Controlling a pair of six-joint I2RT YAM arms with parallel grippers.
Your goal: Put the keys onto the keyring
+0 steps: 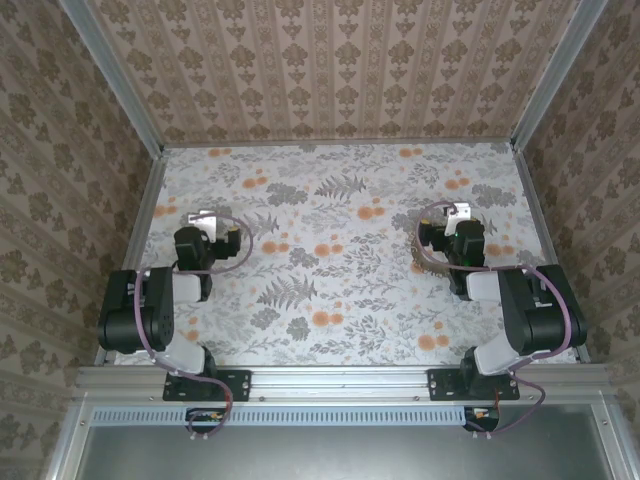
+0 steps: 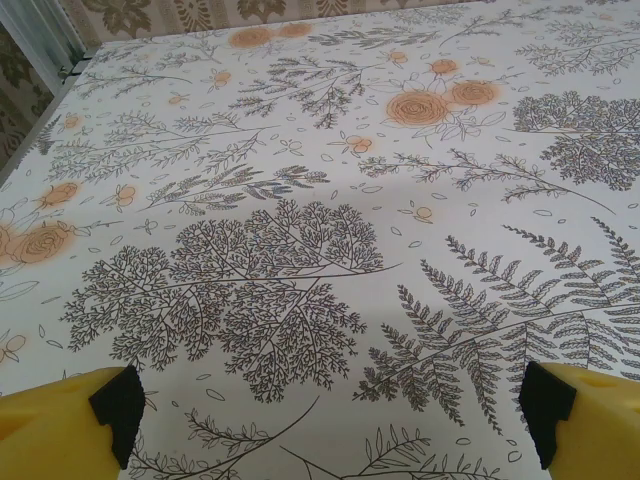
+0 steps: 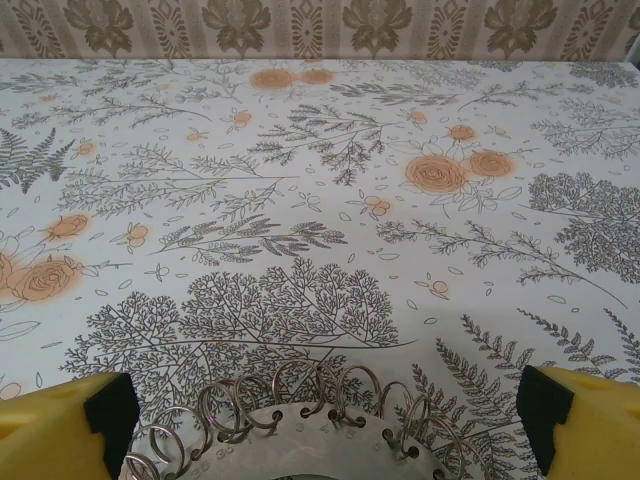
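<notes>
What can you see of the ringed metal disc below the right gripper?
The metal disc looks flat and dull grey, with small holes along its rim. Wire rings, brownish and standing up, loop through those holes all around the visible edge. It lies on the floral table cover, below the open yellow fingertips. Its near part is cut off.

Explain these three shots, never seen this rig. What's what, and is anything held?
A left arm and a right arm, both robots, are bolted at the near edge of a flower-patterned table. The overhead view looks down from behind them. The other two views come from a camera on each wrist, with that arm's yellow fingertips at the bottom corners. The left gripper is open over the table. The right gripper is open too, with the keyring bunch, a round metal piece edged with wire rings, lying on the table below its fingers. Nothing is held.
</notes>
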